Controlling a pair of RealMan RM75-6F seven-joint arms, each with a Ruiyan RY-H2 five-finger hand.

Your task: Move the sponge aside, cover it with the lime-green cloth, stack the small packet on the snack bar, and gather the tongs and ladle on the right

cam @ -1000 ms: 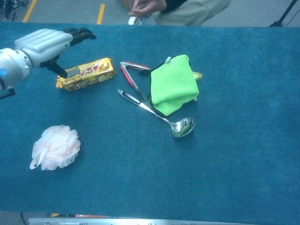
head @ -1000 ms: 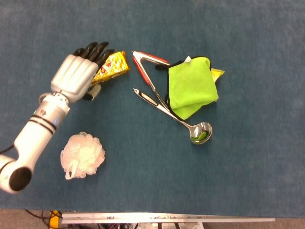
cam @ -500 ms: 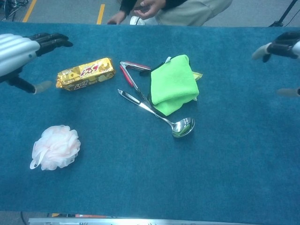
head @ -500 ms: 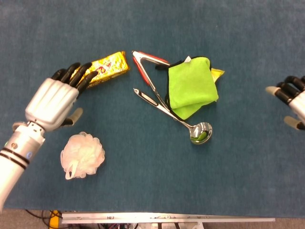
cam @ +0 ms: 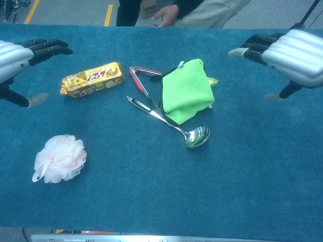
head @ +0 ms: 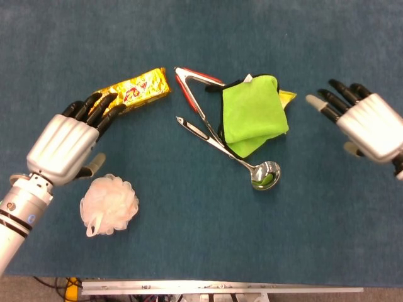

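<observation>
Two hands are hovering with fingers spread, holding nothing. Left hand (head: 60, 145) is hanging well above the table, its fingertips near the snack bar (head: 140, 88); the sponge is lying off to the side. Right hand (head: 368, 124) is facing the lime-green cloth (head: 253, 114), tongs (head: 192, 94) and ladle (head: 249, 165).

**Two cameras over one table**

The head view looks almost straight down on the blue table (head: 189, 251), its near edge along the bottom of the frame. The chest view sits lower and looks forward at a slant, taking in the far edge and floor beyond at the top. Both share the lime-green cloth (head: 253, 115) at centre and the sponge (cam: 59, 158) lower left.
</observation>
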